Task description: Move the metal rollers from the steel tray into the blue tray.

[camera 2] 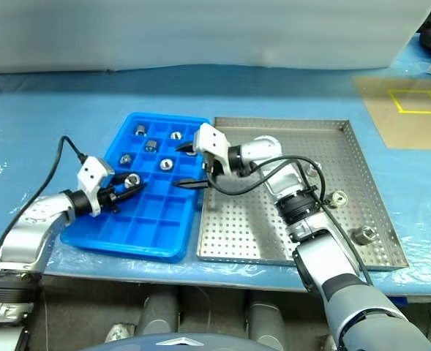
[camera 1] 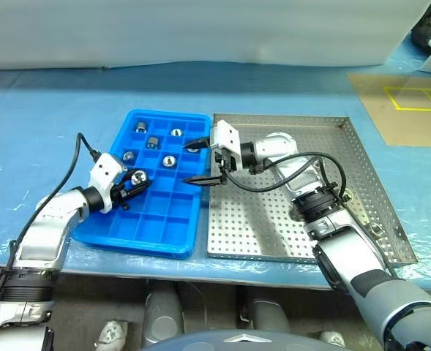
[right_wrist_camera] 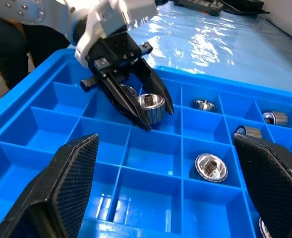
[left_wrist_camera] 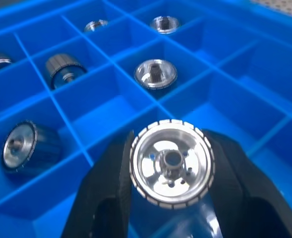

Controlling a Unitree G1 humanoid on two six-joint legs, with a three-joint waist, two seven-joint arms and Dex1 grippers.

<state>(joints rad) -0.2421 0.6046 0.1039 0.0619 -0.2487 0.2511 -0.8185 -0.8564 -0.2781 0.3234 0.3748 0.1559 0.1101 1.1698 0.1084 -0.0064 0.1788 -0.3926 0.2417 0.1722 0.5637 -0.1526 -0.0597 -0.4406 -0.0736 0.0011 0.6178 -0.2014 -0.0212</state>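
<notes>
The blue tray (camera 1: 156, 245) lies left of the steel tray (camera 1: 274, 212), their long sides nearly touching. My left gripper (camera 1: 137, 178) hangs just above the blue tray's left middle compartments, shut on a metal roller (left_wrist_camera: 171, 163) with a ribbed rim and centre hole. That held roller (right_wrist_camera: 150, 106) also shows in the right wrist view. Several rollers (camera 1: 169, 161) sit in separate compartments at the tray's far end. My right gripper (camera 1: 195, 161) is open and empty over the blue tray's right edge, pointing left. Two more rollers (camera 2: 339, 197) (camera 2: 362, 235) lie near the steel tray's right rim.
A black cable (camera 1: 274, 183) from my right arm loops over the steel tray's middle. A tan board with yellow tape lines (camera 1: 405, 110) lies at the back right. Both trays sit close to the table's front edge (camera 1: 200, 267).
</notes>
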